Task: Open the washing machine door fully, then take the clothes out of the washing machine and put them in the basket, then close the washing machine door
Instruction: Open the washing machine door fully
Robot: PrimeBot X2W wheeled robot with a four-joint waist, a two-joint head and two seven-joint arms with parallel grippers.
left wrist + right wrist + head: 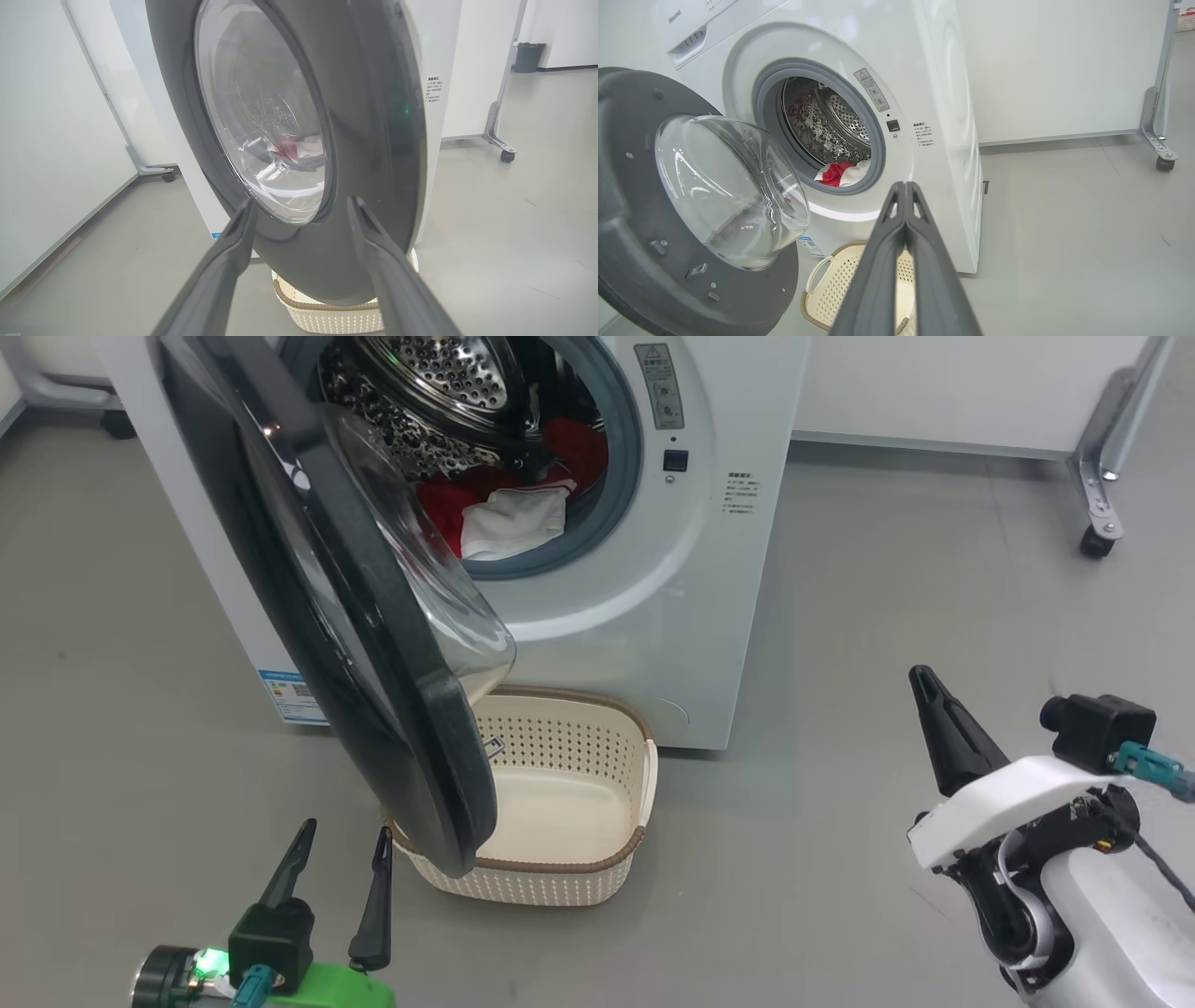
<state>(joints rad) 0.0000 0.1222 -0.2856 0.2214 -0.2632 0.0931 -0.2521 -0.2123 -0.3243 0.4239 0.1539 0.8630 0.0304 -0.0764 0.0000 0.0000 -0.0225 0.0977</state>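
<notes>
The washing machine [644,616] stands ahead with its door [373,644] swung partly out, the black frame and glass bowl hanging over the basket [597,821]. Red and white clothes [513,509] lie in the steel drum [822,126]. My left gripper [342,835] is open at the lower left, just short of the door's lower rim. In the left wrist view the door [355,140] looms close beyond the spread fingers [233,247]. My right gripper [924,677] is shut and empty at the right, well away from the machine. The right wrist view looks at the clothes [840,172] and basket [840,280].
The cream basket sits on the grey floor right below the door, against the machine's front. A white partition on a wheeled metal foot [1097,537] stands at the back right. Open floor lies between my right arm and the machine.
</notes>
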